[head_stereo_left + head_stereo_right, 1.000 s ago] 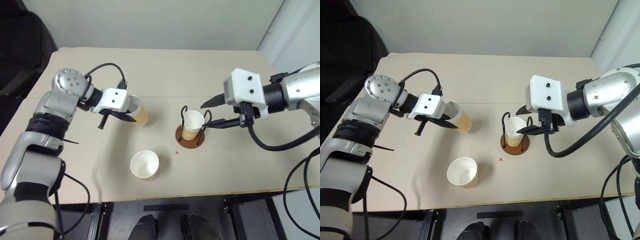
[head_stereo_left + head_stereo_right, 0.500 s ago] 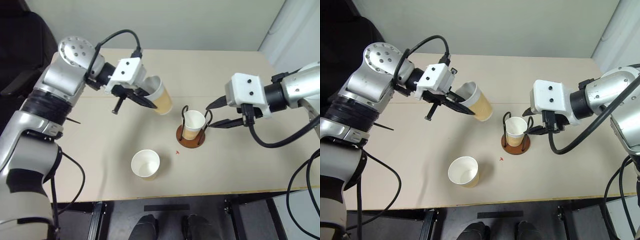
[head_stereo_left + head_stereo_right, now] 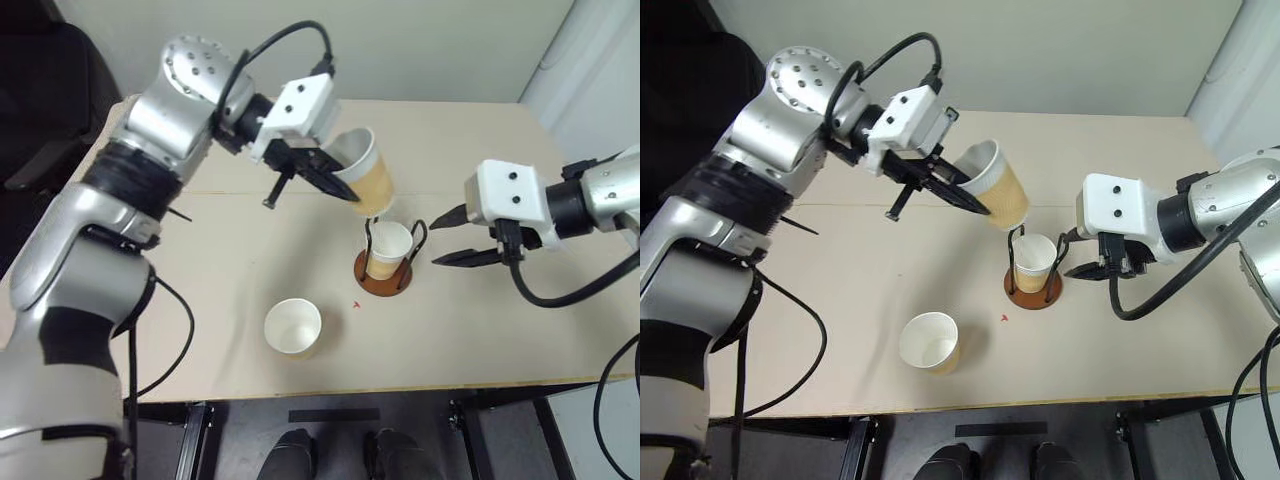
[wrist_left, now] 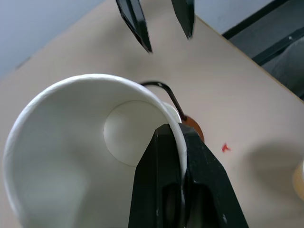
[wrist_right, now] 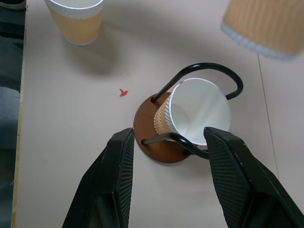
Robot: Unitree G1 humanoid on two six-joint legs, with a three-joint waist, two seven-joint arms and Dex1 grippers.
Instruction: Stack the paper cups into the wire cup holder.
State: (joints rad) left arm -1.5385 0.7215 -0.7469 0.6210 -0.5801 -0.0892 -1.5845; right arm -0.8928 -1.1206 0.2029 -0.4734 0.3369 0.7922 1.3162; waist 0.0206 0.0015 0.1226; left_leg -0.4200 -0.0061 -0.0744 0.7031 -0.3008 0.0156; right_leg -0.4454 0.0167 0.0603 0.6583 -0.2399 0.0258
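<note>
We are holding one of the paper cups (image 3: 363, 175) aloft in our left gripper (image 3: 335, 186), its fingers clamped on the cup's rim, tilted just above and behind the wire cup holder (image 3: 384, 262) so it can drop into the cup (image 3: 386, 248) already seated there. Our right gripper (image 3: 462, 236) is hovering beside the holder, fingers apart, likely ready to steady it. A third cup (image 3: 292, 327) is standing nearer us on the table (image 3: 200, 300)
</note>
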